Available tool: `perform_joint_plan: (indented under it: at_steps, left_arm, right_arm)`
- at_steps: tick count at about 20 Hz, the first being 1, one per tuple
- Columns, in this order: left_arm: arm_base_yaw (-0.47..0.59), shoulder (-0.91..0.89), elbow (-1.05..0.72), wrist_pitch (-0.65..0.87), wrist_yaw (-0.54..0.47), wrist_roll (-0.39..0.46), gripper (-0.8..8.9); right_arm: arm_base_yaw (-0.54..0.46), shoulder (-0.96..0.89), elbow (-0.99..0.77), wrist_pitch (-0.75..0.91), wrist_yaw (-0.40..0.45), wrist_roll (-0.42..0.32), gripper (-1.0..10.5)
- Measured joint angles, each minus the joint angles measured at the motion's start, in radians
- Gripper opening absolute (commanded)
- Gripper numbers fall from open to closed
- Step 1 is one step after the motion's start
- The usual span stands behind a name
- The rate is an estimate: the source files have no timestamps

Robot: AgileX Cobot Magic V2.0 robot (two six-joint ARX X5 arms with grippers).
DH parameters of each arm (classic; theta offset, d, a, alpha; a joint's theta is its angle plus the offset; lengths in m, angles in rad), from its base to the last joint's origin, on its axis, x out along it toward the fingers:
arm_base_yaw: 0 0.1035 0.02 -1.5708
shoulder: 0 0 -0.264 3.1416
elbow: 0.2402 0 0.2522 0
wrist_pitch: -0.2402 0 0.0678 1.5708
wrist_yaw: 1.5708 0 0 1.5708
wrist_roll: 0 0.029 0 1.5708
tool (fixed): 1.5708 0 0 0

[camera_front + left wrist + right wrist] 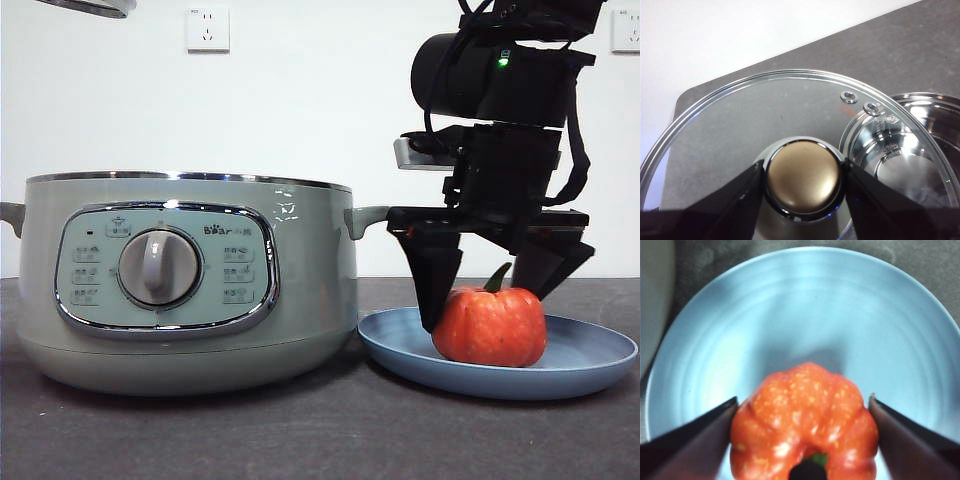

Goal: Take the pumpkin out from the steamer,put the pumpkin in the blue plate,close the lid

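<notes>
My right gripper (490,300) straddles the pumpkin (491,326) with its jaws spread; the right wrist view shows a sliver of blue between each jaw and the orange flank, so I judge it released or about to be, no longer pinched. The pumpkin sits upright on the blue plate (590,365), a little toward nine o'clock of the plate's centre in the front view, its green stem curling up between the jaws. It looks like a light, rigid, glossy toy with ribs; if I had to take it again I would close across the widest ribs, below the stem, since the smooth skin could slip from a high pinch. The plate lies on the dark desk (300,430) just beside the steamer (185,280), at about three o'clock of it, their edges close; whether they touch I cannot tell. My left gripper (802,182) is clamped on the knob of the lid (765,110), one jaw on each side of its domed bronze top, holding the lid aloft beside the open pot; only its rim shows at the top corner of the front view. The lid is glass with a steel rim, so heavier and fragile; the knob is the one sound hold, and I would set it down level to seat it.
</notes>
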Motion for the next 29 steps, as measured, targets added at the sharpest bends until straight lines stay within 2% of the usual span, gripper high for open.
perform_joint_plan:
  at_steps: [4,7,11,17,24,29]
  left_arm:
    - [0.000,0.000,0.000,0.000,0.013,0.000,-0.09]
    - [0.000,0.001,0.000,0.010,0.074,0.000,-0.09]
    - [0.000,0.034,0.000,0.056,0.163,0.000,-0.09]
    - [0.000,0.166,0.000,0.123,0.340,0.000,-0.09]
    - [0.000,0.360,0.000,0.201,0.458,0.000,-0.09]
    - [0.000,0.478,0.000,0.221,0.484,0.000,-0.09]
  right_arm:
    - [-0.003,0.001,0.000,-0.008,0.000,0.006,6.0]
    - [-0.002,-0.024,-0.001,-0.023,-0.001,0.005,6.0]
    - [-0.003,-0.158,-0.002,-0.022,0.000,0.006,6.0]
    - [-0.003,-0.343,-0.002,-0.026,0.003,0.006,6.0]
    - [-0.003,-0.538,-0.002,-0.047,0.005,0.006,6.0]
    - [-0.003,-0.603,-0.002,-0.094,0.120,0.006,6.0]
